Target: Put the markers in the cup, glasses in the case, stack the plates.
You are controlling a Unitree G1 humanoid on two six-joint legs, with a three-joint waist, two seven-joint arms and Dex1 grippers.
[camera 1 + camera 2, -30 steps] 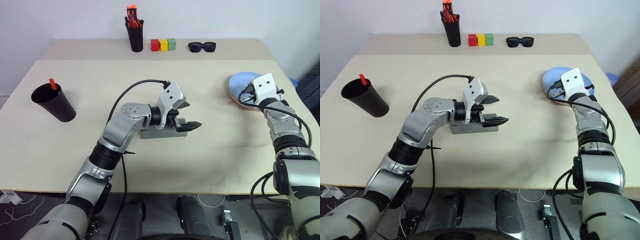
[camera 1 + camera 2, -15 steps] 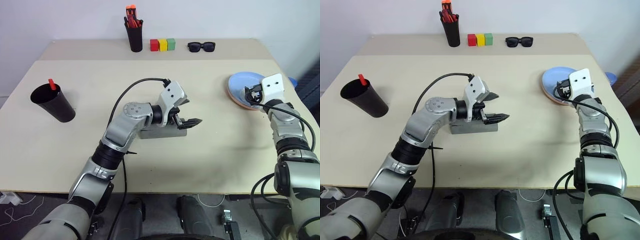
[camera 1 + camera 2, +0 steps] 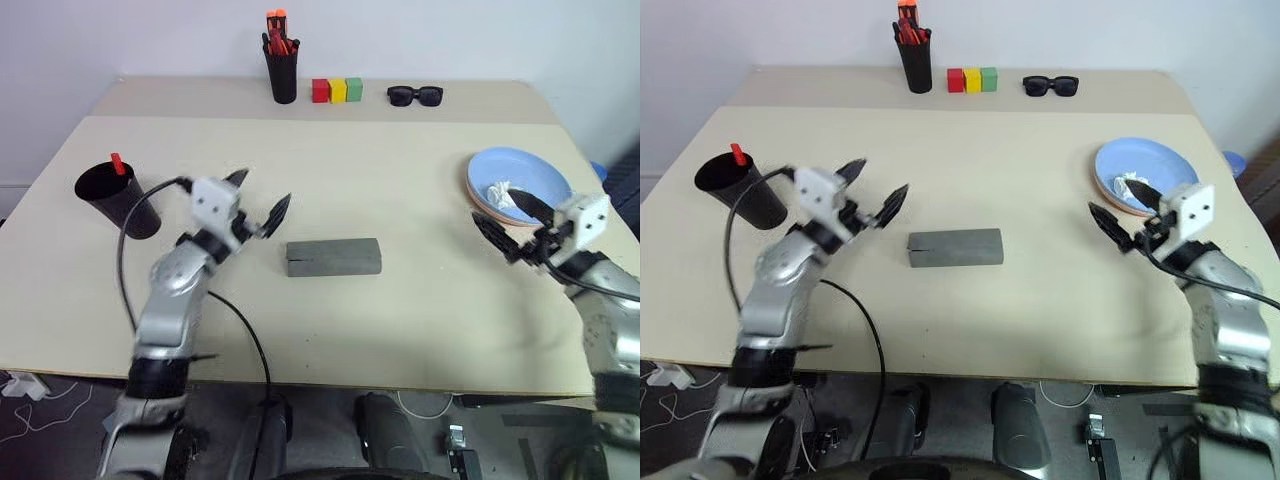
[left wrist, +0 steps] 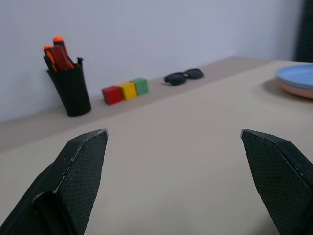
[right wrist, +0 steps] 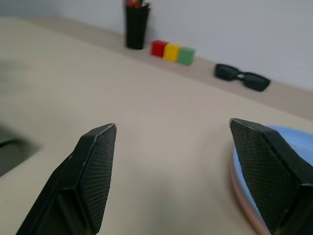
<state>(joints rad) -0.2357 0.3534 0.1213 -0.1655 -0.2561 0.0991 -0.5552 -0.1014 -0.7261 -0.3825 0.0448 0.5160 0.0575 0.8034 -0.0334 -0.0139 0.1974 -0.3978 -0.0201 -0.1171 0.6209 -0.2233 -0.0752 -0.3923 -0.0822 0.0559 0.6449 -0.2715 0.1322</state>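
Note:
The grey case lies shut in the middle of the table. The glasses are in view. At the far left stands the black cup with a red marker poking out of it. On the right, the light blue plate rests on the pink plate. My left gripper hovers open and empty between the cup and the case. My right gripper is open and empty just in front of the plates.
A small white crumpled thing lies on the blue plate. Along the back edge stand a black pen holder with orange-capped pens, three coloured blocks and black sunglasses.
My left arm swung left, off the case, which now shows fully. My right gripper pulled back from the plates toward the front edge and opened.

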